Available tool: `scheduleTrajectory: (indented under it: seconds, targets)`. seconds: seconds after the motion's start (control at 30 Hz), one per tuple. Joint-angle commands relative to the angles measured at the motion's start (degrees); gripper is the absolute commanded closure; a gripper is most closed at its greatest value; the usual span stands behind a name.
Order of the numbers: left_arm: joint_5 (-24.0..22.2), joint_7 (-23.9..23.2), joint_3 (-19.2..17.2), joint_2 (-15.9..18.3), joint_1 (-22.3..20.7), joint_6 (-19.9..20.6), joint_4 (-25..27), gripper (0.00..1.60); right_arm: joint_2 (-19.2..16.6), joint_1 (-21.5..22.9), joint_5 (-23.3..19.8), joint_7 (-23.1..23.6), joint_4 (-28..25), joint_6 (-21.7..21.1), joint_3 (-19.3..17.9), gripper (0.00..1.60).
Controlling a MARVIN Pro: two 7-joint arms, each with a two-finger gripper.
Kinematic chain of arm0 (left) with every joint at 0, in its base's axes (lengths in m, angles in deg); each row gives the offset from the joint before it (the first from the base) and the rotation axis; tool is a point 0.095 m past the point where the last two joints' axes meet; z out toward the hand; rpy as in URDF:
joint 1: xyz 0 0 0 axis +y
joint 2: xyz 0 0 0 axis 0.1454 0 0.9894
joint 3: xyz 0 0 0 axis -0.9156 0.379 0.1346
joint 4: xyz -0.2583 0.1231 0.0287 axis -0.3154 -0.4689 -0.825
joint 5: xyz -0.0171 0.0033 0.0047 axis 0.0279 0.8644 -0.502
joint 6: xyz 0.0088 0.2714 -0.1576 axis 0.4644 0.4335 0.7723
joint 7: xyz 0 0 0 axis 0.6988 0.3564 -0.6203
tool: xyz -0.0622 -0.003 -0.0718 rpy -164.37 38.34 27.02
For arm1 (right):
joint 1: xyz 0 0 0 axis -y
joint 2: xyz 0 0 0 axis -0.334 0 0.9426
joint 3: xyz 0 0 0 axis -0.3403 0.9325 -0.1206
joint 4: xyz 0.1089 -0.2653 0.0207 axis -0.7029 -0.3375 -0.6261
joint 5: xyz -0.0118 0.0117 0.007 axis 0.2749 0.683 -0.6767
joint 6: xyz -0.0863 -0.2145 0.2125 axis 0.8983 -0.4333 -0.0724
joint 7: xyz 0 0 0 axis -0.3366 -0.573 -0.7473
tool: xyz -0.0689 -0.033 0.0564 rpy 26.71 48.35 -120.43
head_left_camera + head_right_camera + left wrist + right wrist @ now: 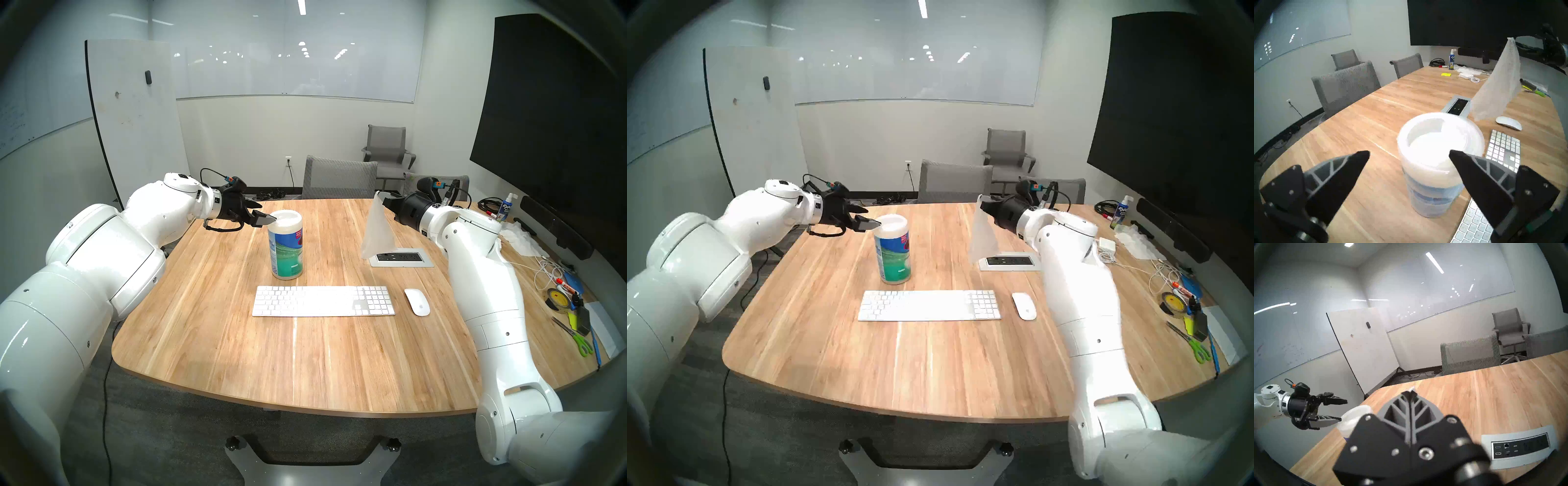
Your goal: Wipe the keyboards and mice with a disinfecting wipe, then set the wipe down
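Power outlet panel lies below the right hand [384, 200] pinching a wipe [377, 230]; left hand [263, 212] spread.

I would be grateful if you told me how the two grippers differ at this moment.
The left gripper is open and empty, while the right gripper is shut on the wipe. The left gripper sits by the lid of the wipes canister; the right gripper is held above the power outlet panel, the wipe hanging from it. Both are black, two-fingered and clear of the table.
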Motion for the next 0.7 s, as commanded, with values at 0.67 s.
scheduleTrajectory:
  seconds: [0.67]
  targets:
    - [-1.4,-18.3,-2.3,7.5,-5.2,-5.9,5.2,0.00,-1.2,0.2,-0.3,2.9,-0.8,-0.1,0.2,1.60]
